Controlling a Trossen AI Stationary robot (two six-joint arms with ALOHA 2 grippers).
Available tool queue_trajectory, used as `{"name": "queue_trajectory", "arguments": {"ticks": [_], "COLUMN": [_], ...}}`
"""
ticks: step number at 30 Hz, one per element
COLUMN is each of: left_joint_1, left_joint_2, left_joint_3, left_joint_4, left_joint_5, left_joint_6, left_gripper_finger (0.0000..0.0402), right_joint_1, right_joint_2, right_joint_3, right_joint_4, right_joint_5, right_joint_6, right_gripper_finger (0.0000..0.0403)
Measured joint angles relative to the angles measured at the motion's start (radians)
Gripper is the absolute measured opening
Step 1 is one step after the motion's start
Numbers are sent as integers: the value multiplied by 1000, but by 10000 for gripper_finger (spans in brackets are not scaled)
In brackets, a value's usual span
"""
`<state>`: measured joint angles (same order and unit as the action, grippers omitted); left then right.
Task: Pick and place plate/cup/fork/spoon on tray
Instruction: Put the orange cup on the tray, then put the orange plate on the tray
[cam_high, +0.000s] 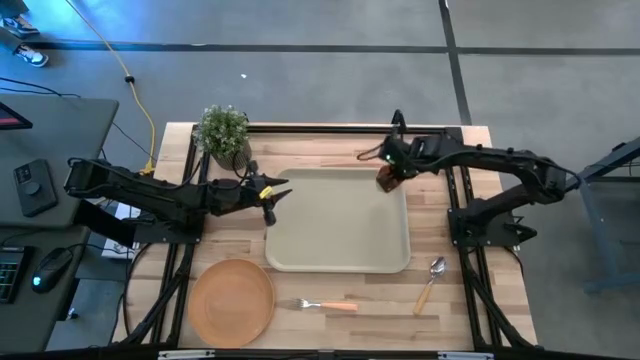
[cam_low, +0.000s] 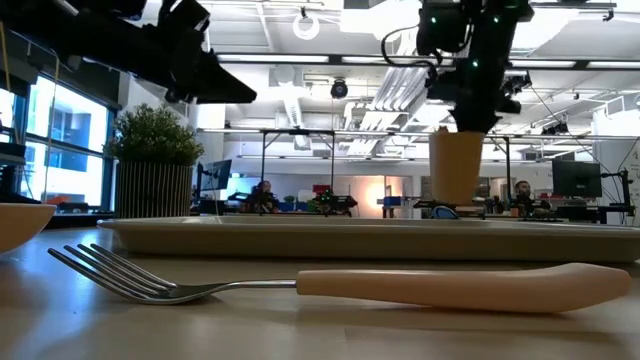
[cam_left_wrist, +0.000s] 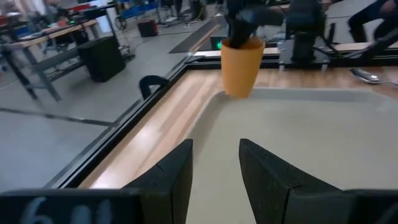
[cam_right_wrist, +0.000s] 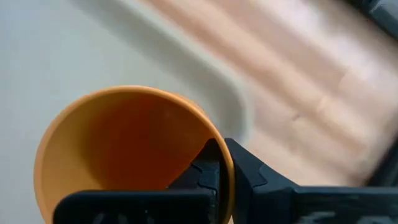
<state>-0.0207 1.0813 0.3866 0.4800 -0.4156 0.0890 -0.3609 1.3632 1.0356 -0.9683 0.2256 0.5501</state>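
Right gripper (cam_high: 388, 178) pinches the cup (cam_high: 386, 181) by its rim, raised above the tray's (cam_high: 335, 235) far right corner; placing is in hand, and next it likely needs lowering before release.

grey floor (cam_high: 300, 25), desk (cam_high: 50, 150), bright windows (cam_low: 60, 140)

Wooden table (cam_high: 470, 310) with tray (cam_high: 337, 224), plate (cam_high: 231, 300), fork (cam_high: 325, 305), spoon (cam_high: 431, 281), seemingly potted plant (cam_high: 224, 133)
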Motion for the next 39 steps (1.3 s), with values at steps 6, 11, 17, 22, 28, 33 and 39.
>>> {"name": "queue_trajectory", "arguments": {"ticks": [6, 11, 17, 22, 28, 33, 39], "left_joint_1": [3, 3, 3, -20, -126, -264, -302], "left_joint_2": [0, 0, -5, -63, -185, -350, -459], "left_joint_3": [0, 0, 0, 1, 1, 1, 1], "left_joint_4": [5, 30, 59, -4, -93, -180, -636], "left_joint_5": [46, 75, 90, 89, 9, -123, -56], "left_joint_6": [10, 36, 26, 19, -25, -35, -333], "left_gripper_finger": [119, 119, 120, 120, 120, 120, 120], "right_joint_1": [24, 19, 14, 30, 32, 60, 155], "right_joint_2": [2, 2, 2, 0, -1, -2, -9], "right_joint_3": [-121, -131, -131, -131, -81, 86, 226], "right_joint_4": [61, 84, 126, 119, 68, -67, -24], "right_joint_5": [-73, -70, -70, -21, 91, 191, 299], "right_joint_6": [99, 125, 124, 96, 37, -39, -152], "right_gripper_finger": [0, 0, 21, 78, 136, 149, 140]}}
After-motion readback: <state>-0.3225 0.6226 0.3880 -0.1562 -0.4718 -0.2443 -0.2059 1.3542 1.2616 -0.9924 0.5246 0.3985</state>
